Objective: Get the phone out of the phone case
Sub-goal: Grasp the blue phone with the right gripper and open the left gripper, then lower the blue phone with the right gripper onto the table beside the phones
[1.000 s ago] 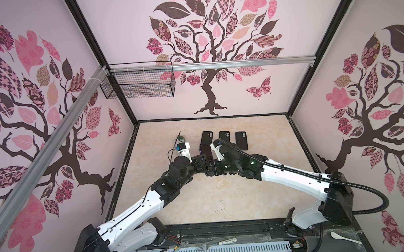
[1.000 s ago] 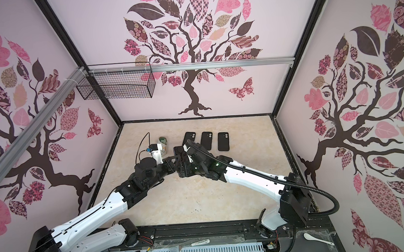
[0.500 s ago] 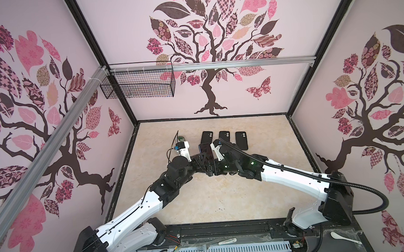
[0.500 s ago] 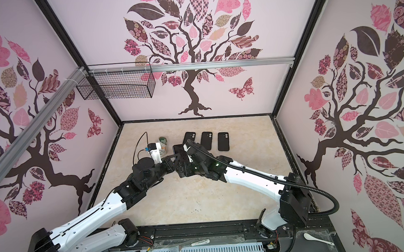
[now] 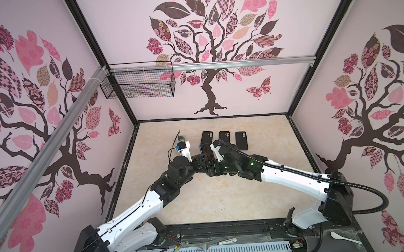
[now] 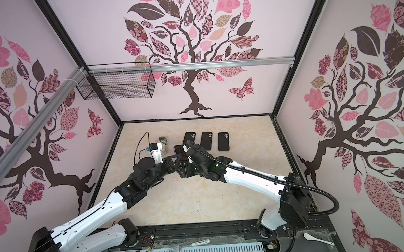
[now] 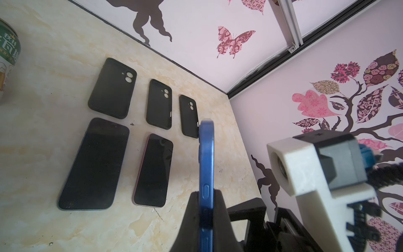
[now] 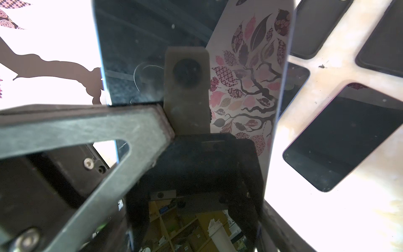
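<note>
Left gripper (image 7: 206,196) pinched tight on edge-up blue phone (image 7: 206,152) | right gripper (image 5: 211,166) at phone, its jaws wide apart

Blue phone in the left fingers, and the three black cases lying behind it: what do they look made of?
Blue phone: the edge looks like satin anodised metal, with an even soft sheen and a flush side button. Its screen is glossy glass, giving mirror-sharp reflections. Black cases: probably soft silicone or TPU; matte, no glare, rounded raised lips.
</note>
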Tool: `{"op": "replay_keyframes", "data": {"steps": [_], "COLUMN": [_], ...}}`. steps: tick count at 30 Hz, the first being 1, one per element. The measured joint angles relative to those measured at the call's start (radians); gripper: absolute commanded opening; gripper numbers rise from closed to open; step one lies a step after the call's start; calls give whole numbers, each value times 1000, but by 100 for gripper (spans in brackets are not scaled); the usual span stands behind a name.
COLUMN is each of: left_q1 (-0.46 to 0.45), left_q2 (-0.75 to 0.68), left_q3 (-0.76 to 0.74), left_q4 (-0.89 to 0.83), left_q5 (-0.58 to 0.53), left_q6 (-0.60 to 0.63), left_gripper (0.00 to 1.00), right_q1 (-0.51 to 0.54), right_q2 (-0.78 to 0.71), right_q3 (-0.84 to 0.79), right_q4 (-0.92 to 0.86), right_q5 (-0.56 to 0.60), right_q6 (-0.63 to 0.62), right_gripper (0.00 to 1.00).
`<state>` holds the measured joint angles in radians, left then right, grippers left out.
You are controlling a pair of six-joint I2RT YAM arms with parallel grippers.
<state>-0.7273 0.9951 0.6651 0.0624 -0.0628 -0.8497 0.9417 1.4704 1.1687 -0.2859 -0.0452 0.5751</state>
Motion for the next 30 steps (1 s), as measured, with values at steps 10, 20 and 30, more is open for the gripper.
{"op": "replay_keyframes", "data": {"steps": [10, 20, 30], "left_q1": [-11, -11, -16], "left_q2": [5, 179, 431], "left_q3": [10, 51, 137], "left_q4": [-5, -39, 44], "left_q5": [54, 49, 96], "left_q6": [71, 179, 260], "left_gripper": [91, 98, 98], "right_q1": [-43, -260, -397], "right_q2": [-47, -102, 105], "right_q3": [-125, -229, -136], "right_q4": [-19, -201, -304], "right_q5": [71, 188, 203], "right_q6": [46, 102, 3], "right_gripper": [14, 5, 11]}}
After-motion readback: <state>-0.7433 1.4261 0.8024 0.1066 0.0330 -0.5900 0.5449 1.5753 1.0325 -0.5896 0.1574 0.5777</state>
